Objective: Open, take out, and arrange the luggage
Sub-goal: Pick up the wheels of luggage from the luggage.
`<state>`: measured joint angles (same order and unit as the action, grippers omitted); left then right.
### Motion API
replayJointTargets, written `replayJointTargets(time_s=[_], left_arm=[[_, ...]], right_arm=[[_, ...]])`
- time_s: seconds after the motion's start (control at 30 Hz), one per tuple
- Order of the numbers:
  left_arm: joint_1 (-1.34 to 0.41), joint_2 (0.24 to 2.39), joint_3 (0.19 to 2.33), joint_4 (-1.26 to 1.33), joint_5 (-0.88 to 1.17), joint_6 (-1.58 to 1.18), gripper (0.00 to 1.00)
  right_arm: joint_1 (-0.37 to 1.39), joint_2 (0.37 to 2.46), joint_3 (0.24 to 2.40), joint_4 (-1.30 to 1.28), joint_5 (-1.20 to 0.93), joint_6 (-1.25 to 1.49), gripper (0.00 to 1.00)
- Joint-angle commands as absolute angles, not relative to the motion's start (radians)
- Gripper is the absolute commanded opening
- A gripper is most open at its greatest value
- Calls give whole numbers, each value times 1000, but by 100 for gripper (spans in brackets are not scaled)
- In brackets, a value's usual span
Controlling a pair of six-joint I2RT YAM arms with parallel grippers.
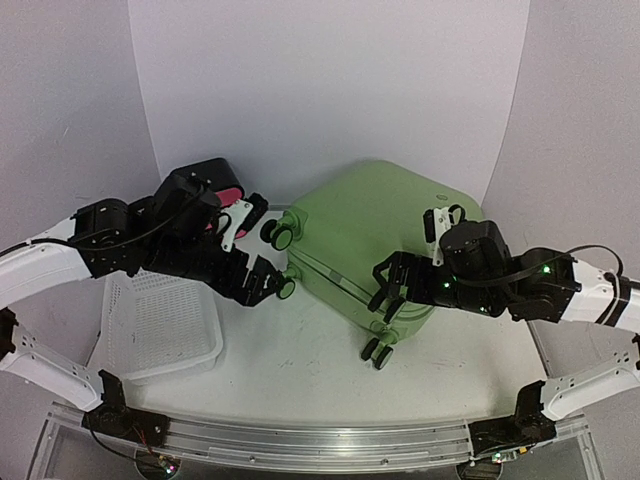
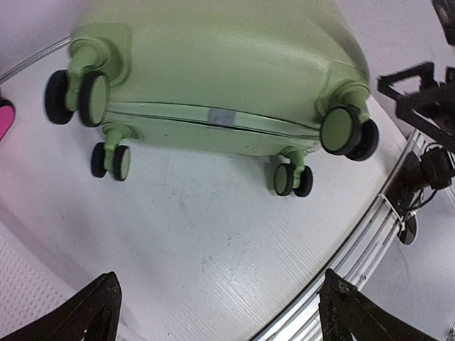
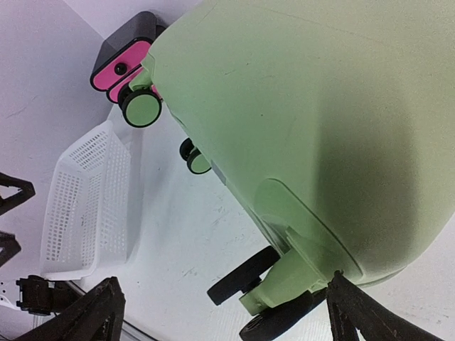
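Note:
The luggage (image 1: pixel 375 235) is a light-green hard-shell suitcase lying flat and closed in the middle of the table, its black double wheels turned toward the near left. The left wrist view shows its wheeled end (image 2: pixel 213 64) and zipper seam (image 2: pixel 213 117). My left gripper (image 1: pixel 268 285) (image 2: pixel 220 316) hangs open over bare table, a short way in front of the wheels. Beside the near corner, my right gripper (image 1: pixel 388 295) (image 3: pixel 224 316) is open. A wheel (image 3: pixel 242 273) stands between its fingers and touches neither.
A white perforated basket (image 1: pixel 160 320) (image 3: pixel 85 206) lies at the near left. A black drawer box with pink fronts (image 1: pixel 215 190) (image 3: pixel 124 60) stands behind the left arm, close to the suitcase's far wheels. An aluminium rail (image 1: pixel 300 440) runs along the near table edge.

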<state>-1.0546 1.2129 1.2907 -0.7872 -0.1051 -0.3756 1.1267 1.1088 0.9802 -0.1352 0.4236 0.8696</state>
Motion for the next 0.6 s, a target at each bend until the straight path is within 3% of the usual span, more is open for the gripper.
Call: replayJointTargets(time_s=[0.0, 0.2, 0.3, 0.57], left_arm=[[-1154, 1223, 1268, -638, -109, -307, 99], [-1200, 1269, 1250, -546, -57, -304, 99], [-1201, 1317, 1266, -533, 31, -227, 99], [-1211, 1340, 1224, -408, -24, -204, 100]], right_arm=[[1090, 1097, 1034, -189, 476, 811, 98], [926, 1096, 1003, -193, 309, 761, 98], [914, 1085, 987, -190, 309, 761, 98], [914, 1031, 883, -131, 280, 754, 98]])
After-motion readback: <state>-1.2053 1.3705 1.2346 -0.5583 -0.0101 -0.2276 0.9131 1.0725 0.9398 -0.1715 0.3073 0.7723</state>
